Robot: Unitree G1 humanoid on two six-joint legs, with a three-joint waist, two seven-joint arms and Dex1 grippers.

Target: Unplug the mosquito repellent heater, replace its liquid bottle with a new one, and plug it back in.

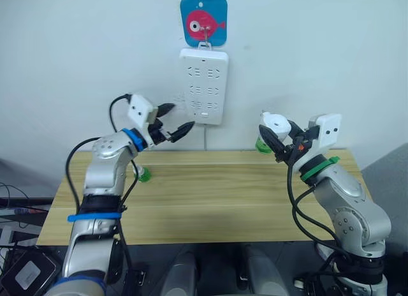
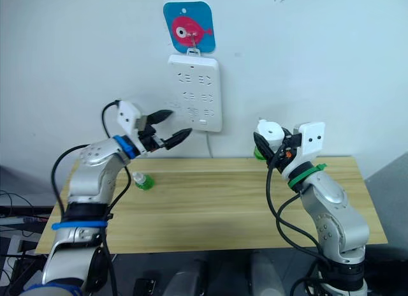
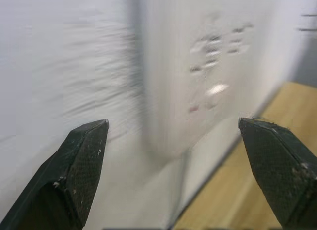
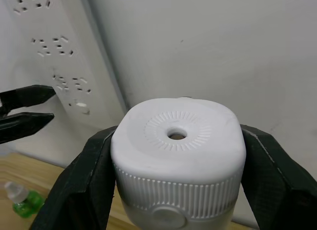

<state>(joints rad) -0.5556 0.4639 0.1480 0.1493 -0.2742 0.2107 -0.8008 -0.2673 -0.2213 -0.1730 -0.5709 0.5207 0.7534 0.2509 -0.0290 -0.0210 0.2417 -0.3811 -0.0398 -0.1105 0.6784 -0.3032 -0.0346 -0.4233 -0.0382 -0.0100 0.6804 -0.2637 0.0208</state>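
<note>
The mosquito repellent heater (image 4: 176, 150), a small white rounded unit with a dark hole in its face, hangs in the air right of the power strip, with my right gripper (image 1: 274, 134) shut on its sides. A bit of green bottle (image 1: 259, 145) shows just below it, attached to it. A second small green liquid bottle (image 1: 144, 175) stands on the table's left side, also seen low in the right wrist view (image 4: 20, 202). My left gripper (image 1: 182, 116) is open and empty, pointing at the wall just left of the strip's lower end.
A long white power strip (image 1: 204, 85) hangs on the wall from a blue fish plaque (image 1: 203, 20), its cord running down behind the wooden table (image 1: 217, 194). The strip's sockets (image 3: 213, 46) hold no plug.
</note>
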